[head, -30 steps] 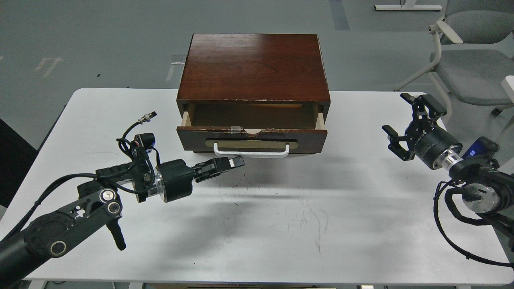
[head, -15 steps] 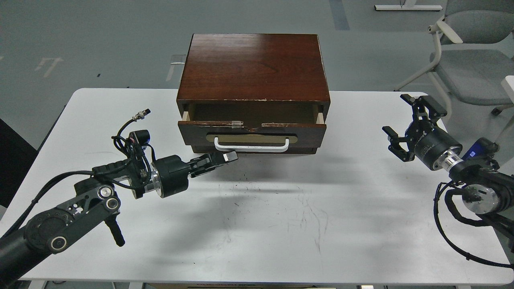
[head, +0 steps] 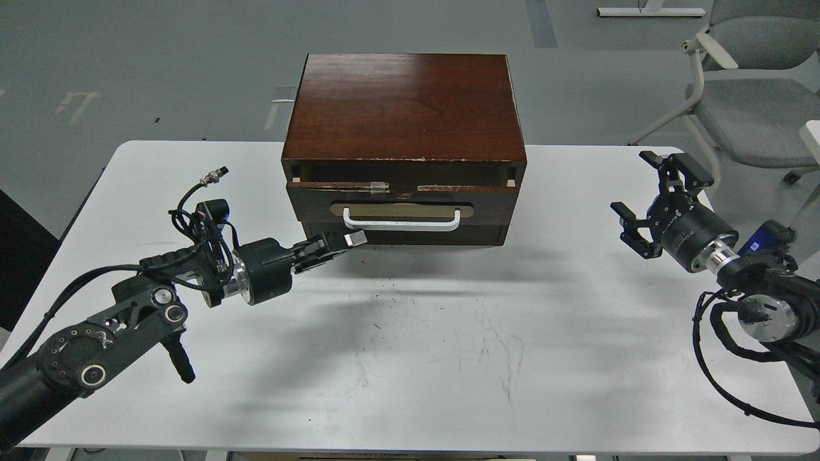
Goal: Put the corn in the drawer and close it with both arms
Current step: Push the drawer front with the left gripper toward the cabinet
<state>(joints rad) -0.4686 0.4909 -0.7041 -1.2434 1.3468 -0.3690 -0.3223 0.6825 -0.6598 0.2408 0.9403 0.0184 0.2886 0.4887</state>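
A dark reddish-brown wooden box (head: pixel 405 105) with a glossy grained top sits at the far middle of a white table (head: pixel 423 358) whose matte surface is scuffed with fine grey scratches; the drawer (head: pixel 403 203) in its upper front stands almost shut, only a thin gap showing along its chipped top edge, with a white bar handle (head: pixel 401 219) on a tan oval plate; a plain panel of the same dark wood lies below it; the corn cannot be seen anywhere, and the narrow gap shows nothing of the drawer's inside; the left claw (head: pixel 343 241), black with a silver wrist ring and looped cables, reaches in low from the left, its fingers pressed together around nothing, tip just beside the box's lower left front, under the handle's left end; whether it touches the wood cannot be told; the right claw (head: pixel 653 198) hangs well apart on the right, fingers spread wide and empty; a grey chair (head: pixel 749 96) stands beyond the table.
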